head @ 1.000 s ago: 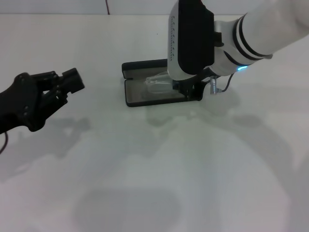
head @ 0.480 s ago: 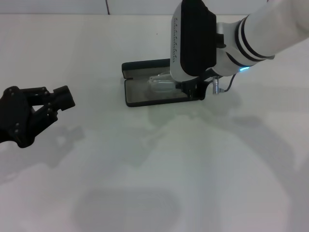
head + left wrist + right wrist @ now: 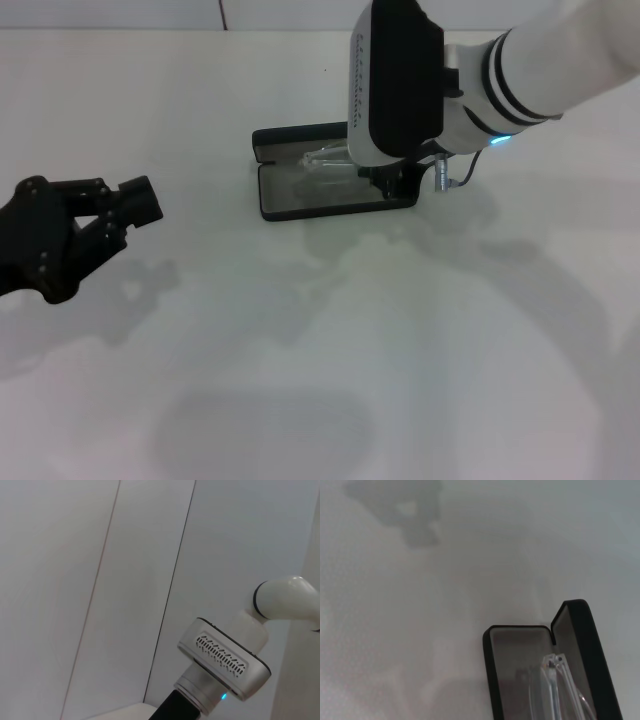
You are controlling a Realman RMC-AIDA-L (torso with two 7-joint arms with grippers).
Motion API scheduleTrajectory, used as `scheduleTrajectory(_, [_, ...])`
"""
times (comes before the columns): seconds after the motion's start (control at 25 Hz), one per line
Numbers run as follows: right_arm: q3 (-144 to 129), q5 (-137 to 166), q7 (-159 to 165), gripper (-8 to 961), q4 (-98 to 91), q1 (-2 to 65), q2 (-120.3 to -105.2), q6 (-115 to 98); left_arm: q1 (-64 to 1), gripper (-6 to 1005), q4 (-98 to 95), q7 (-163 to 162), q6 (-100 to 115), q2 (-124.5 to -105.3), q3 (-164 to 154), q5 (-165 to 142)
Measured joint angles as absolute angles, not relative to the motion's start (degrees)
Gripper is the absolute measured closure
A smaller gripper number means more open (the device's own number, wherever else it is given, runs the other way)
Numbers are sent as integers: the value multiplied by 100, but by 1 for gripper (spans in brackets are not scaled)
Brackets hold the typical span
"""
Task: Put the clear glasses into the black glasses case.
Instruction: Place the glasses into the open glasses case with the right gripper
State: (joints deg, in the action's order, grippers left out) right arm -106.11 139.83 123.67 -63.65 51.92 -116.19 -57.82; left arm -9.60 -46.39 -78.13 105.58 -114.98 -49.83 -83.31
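Closest to me, on the robot's left, the left gripper (image 3: pixel 138 200) hangs well above the white table (image 3: pixel 330 360), well apart from the case, holding nothing. Its black fingers (image 3: pixel 142 196) are spread a little, with a gap showing between them, and its shadow falls on the tabletop beside it.

Farther back, near the middle of the table, the black glasses case (image 3: pixel 285 195) lies open, grey lining up, lid tilted back on the far side. The right gripper (image 3: pixel 392 180) is down at the case's right end, under its bulky wrist housing; I cannot tell from here how its fingers are set. The clear glasses (image 3: pixel 328 160) sit over the open case next to that gripper. In the right wrist view the clear glasses (image 3: pixel 560 687) show one folded arm sloping across the grey lining of the black glasses case (image 3: pixel 492 675).
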Motion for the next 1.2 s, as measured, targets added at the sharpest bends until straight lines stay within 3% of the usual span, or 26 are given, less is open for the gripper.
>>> scheduleTrajectory(1.2, [-11013, 13920, 12493, 766, -6145, 5176, -11619, -5194, -966, 859, -4782, -7902, 10573, -11505, -4974, -8789])
